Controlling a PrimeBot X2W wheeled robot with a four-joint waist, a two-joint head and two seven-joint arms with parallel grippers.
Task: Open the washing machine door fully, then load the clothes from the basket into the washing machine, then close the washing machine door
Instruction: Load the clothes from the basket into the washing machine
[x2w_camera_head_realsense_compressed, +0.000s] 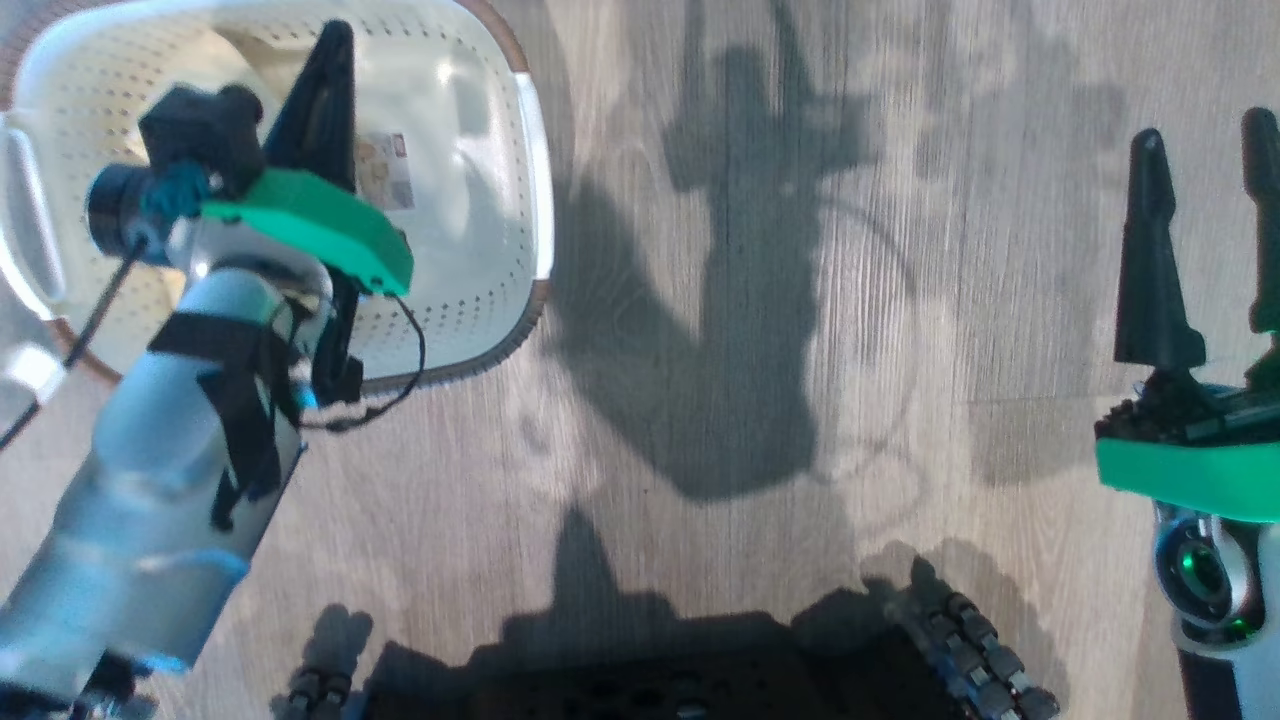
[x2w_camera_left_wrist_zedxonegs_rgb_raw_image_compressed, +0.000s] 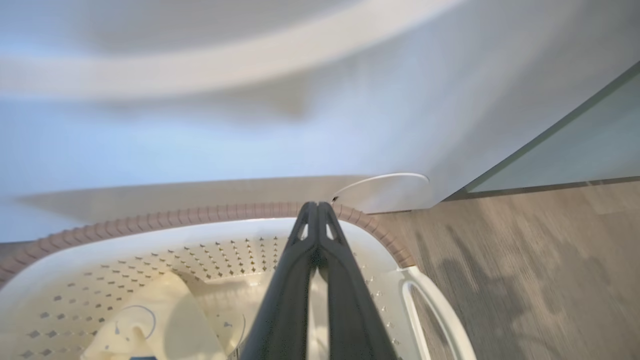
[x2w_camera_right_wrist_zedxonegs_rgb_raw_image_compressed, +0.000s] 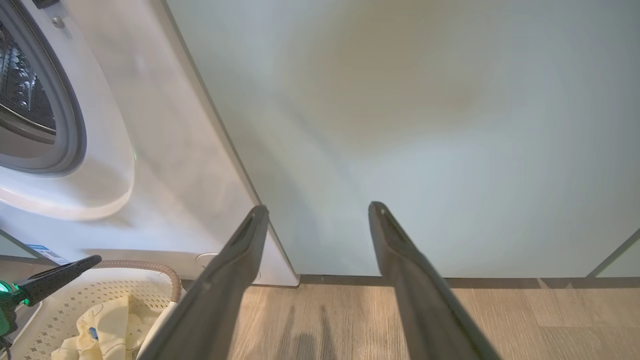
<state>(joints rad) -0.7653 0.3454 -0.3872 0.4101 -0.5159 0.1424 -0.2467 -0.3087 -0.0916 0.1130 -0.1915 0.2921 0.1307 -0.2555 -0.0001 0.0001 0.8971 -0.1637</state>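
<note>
1. The left tool (x2w_camera_left_wrist_zedxonegs_rgb_raw_image_compressed: 316, 209) was fully closed, with nothing caught in it; it hung over the basket (x2w_camera_left_wrist_zedxonegs_rgb_raw_image_compressed: 150, 220).
2. The right tool (x2w_camera_right_wrist_zedxonegs_rgb_raw_image_compressed: 320, 212) stood wide open and empty; it was above the wooden floor (x2w_camera_right_wrist_zedxonegs_rgb_raw_image_compressed: 500, 320) and faced a pale green panel (x2w_camera_right_wrist_zedxonegs_rgb_raw_image_compressed: 425, 125).
3. The clothes (x2w_camera_right_wrist_zedxonegs_rgb_raw_image_compressed: 112, 320) lay inside the basket; the basket stood on the floor, just in front of the washing machine (x2w_camera_right_wrist_zedxonegs_rgb_raw_image_compressed: 165, 150).

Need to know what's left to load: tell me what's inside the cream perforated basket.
A pale yellow garment with blue trim lies in the cream perforated basket, and a label sits on its base. The shut left claw hangs above; its arm covers part of the base.
</note>
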